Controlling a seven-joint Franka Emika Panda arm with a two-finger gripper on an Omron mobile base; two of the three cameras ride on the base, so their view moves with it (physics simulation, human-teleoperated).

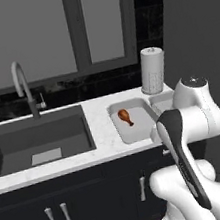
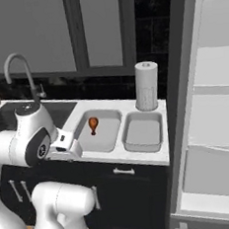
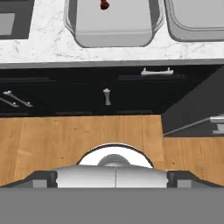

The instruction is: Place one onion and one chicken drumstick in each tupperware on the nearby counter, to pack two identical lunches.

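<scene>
Two containers: grey tubs side by side on the tabletop (image 2: 90,156), the left tub (image 2: 99,133) and the right tub (image 2: 143,132), near each other
Drumstick: one chicken drumstick (image 2: 93,124) lies inside the left tub, toward its back; also seen from the left base camera (image 1: 125,116)
Right tub: nothing seen inside it
Paper roll: a white paper towel roll (image 2: 146,86) stands upright behind the right tub
Sink: a dark sink (image 1: 38,139) with a curved tap (image 1: 23,86) sits left of the tubs
Fridge: fridge shelves (image 2: 214,126) to the right, door open
Hand: its fingers can be made out, spread wide apart
Floor: wooden floor (image 3: 65,140) below black cabinet fronts (image 3: 87,94)
</scene>
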